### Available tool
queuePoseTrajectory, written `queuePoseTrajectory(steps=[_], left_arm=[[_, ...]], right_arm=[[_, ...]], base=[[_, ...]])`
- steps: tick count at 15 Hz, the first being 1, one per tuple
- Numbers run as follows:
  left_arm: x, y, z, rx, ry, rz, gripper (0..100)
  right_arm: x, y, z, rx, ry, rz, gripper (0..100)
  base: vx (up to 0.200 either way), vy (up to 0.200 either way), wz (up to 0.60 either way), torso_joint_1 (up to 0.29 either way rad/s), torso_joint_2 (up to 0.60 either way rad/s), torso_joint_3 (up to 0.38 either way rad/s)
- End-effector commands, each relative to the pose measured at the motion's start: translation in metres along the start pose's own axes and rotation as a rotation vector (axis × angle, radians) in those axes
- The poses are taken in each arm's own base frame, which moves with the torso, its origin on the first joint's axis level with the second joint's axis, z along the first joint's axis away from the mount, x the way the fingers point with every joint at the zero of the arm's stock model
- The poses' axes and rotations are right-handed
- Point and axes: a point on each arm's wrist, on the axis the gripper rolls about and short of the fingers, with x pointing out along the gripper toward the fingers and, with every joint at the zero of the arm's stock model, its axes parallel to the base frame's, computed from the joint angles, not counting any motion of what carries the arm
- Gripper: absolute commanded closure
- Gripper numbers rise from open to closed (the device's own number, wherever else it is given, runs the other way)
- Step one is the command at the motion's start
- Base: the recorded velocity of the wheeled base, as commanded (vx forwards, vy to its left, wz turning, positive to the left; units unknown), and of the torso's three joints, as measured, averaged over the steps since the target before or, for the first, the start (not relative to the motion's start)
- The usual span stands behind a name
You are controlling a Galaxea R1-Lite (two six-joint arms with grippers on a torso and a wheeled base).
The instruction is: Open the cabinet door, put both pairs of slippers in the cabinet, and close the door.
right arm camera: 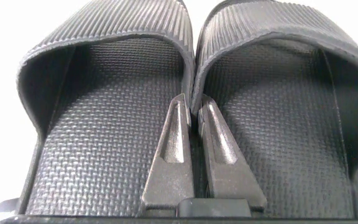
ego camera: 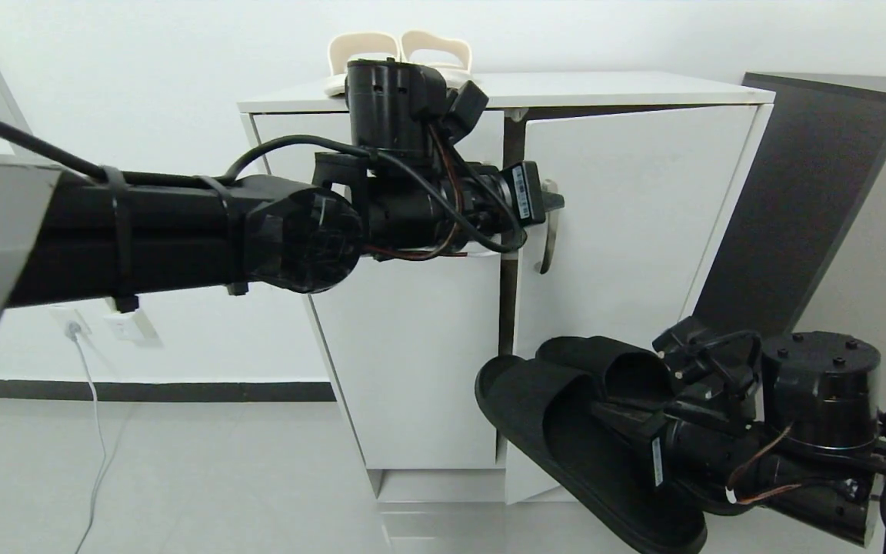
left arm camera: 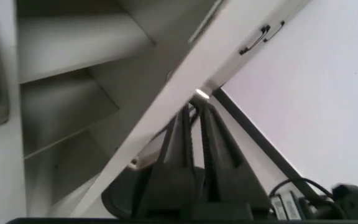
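Observation:
A white cabinet stands ahead with its right door (ego camera: pixel 627 215) slightly ajar. My left gripper (ego camera: pixel 552 203) sits at that door's curved handle (ego camera: pixel 549 242). In the left wrist view its fingers (left arm camera: pixel 180 134) lie shut together, tips at the door's edge (left arm camera: pixel 166 109), with bare shelves (left arm camera: pixel 73 93) showing inside. Low in front of the cabinet, my right gripper (ego camera: pixel 627 419) is shut on a pair of black slippers (ego camera: pixel 558 415). Its fingers (right arm camera: pixel 174 134) pinch the two inner side walls of the black slippers (right arm camera: pixel 104 50) together. A pair of white slippers (ego camera: pixel 401 50) rests on the cabinet top.
A dark cabinet (ego camera: pixel 812 192) stands close on the right of the white one. The left door (ego camera: pixel 412 362) is closed. A white cord (ego camera: pixel 93 431) hangs from a wall socket to the glossy floor on the left.

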Motion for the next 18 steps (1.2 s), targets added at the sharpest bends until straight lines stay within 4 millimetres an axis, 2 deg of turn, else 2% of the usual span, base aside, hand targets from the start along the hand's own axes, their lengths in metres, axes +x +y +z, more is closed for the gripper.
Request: queuePoseTrajectory(steps=[1,5,7,9,11,16,18], left_arm=[[-0.025,-0.011,0.004,0.005,-0.011,-0.004,100],[-0.057,-0.018,-0.006,0.008,-0.024,-0.010,100],[-0.064,-0.004,-0.008,0.010,-0.054,0.012,100],[-0.060,0.012,-0.007,0.004,-0.059,0.047,100],[-0.048,0.030,-0.004,-0.001,-0.072,0.068,100],[-0.015,0.050,0.004,-0.023,-0.113,0.064,100],[-0.008,0.054,0.001,-0.025,-0.107,0.066,100]], right_arm=[[-0.001,0.000,0.001,0.000,-0.005,-0.001,100],[-0.004,0.001,0.000,-0.024,-0.005,0.005,100],[-0.004,0.003,-0.001,-0.031,-0.003,0.015,100],[-0.005,0.004,-0.002,-0.033,0.001,0.018,100],[-0.010,0.005,-0.002,-0.035,-0.001,0.052,100],[-0.015,0.006,-0.005,-0.060,0.006,0.073,100],[-0.016,0.008,-0.007,-0.066,0.009,0.079,100]], base=[[0.000,0.000,0.00,0.000,0.00,0.000],[0.000,0.000,0.00,0.000,0.00,0.000],[0.000,0.000,0.00,0.000,0.00,0.000],[0.000,0.000,0.00,0.000,0.00,0.000],[0.000,0.000,0.00,0.000,0.00,0.000],[0.000,0.000,0.00,0.000,0.00,0.000],[0.000,0.000,0.00,0.000,0.00,0.000]])
